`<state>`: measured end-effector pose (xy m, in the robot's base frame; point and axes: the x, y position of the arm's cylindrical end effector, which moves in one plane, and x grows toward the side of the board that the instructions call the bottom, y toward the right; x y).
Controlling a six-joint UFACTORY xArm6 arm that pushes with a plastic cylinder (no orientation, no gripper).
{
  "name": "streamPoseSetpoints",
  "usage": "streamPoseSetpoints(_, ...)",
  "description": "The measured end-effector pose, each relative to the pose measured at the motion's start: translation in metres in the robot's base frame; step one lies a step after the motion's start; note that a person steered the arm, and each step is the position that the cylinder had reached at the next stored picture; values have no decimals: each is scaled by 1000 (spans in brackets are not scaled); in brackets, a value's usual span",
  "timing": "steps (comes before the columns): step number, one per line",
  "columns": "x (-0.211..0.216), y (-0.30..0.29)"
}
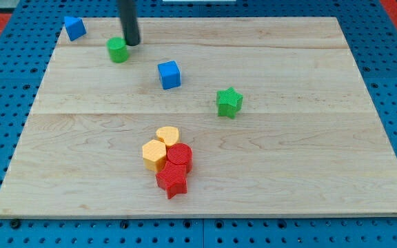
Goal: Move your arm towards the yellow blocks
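Note:
Two yellow blocks lie below the board's middle: a yellow hexagon [154, 155] and a smaller yellow rounded block [167, 135] just above it, touching. A red round block [180, 156] and a red star [172, 180] press against them on the right and below. My tip [131, 43] is near the view's top left, just right of a green round block [118, 49], far above the yellow blocks.
A blue triangular block [74, 27] sits at the board's top left corner. A blue cube [169, 74] lies right of and below my tip. A green star [229, 102] lies right of the middle. The wooden board [309, 165] rests on a blue pegboard.

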<state>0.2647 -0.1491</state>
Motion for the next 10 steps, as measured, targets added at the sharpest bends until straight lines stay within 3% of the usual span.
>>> streamPoseSetpoints(1, 1, 7)
streamPoseSetpoints(2, 2, 68)
streamPoseSetpoints(5, 83, 179)
streamPoseSetpoints(7, 94, 170)
streamPoseSetpoints(9, 168, 28)
streamPoseSetpoints(10, 217, 48)
